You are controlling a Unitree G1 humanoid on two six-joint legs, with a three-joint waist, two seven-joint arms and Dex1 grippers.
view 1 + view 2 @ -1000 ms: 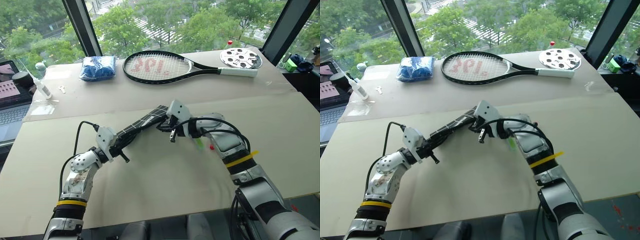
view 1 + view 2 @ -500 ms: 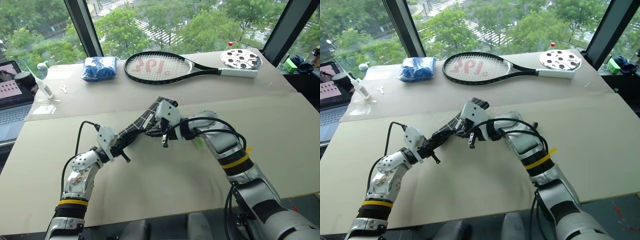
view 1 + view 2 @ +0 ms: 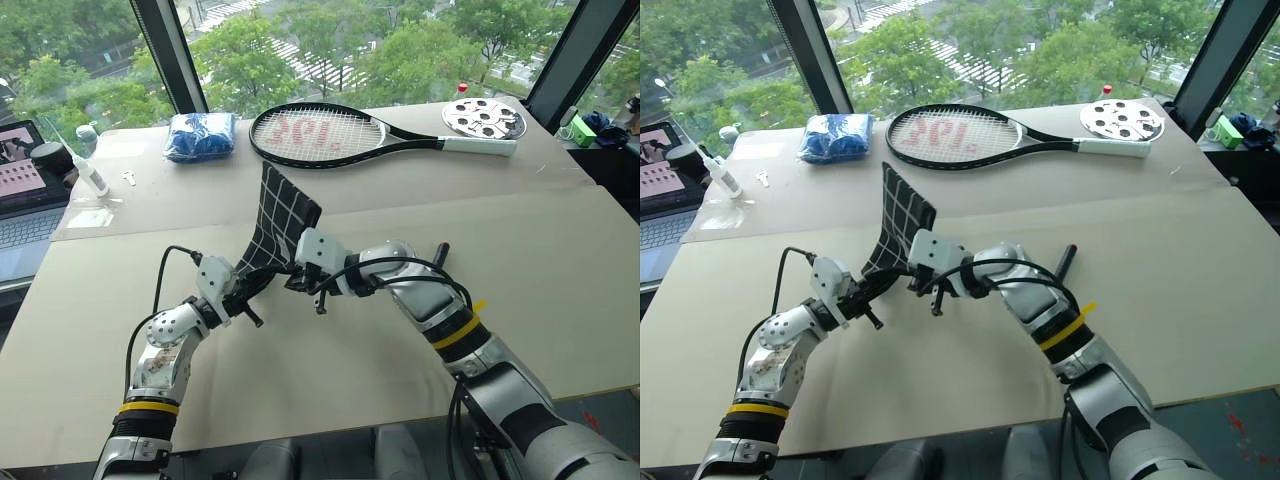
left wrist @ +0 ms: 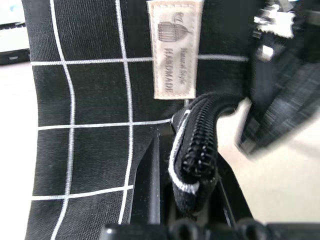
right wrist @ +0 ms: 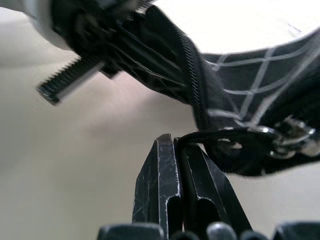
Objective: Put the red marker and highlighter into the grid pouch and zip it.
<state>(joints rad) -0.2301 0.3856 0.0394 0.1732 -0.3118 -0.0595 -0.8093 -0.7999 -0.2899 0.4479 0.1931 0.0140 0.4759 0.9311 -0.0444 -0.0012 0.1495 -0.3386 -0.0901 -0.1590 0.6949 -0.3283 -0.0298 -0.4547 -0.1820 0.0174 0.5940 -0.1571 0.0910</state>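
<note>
Left gripper (image 3: pixel 245 293) clamps grid pouch (image 3: pixel 276 223) corner; pouch upright, long axis vertical; right gripper (image 5: pixel 176 150) pinches pull cord (image 5: pixel 225 136).

pouch label (image 4: pixel 173 50): cream fabric tag sewn on the grid pouch (image 4: pixel 85 100); reads "HANDMADE", with a small birdcage print and a thin script line above it, looks like "Natural Style", not fully legible
racket strings (image 3: pixel 305 130): red stencil mark on the tennis racket (image 3: pixel 370 130), letters unreadable
laptop screen (image 3: pixel 15 165): content too small to read
</note>
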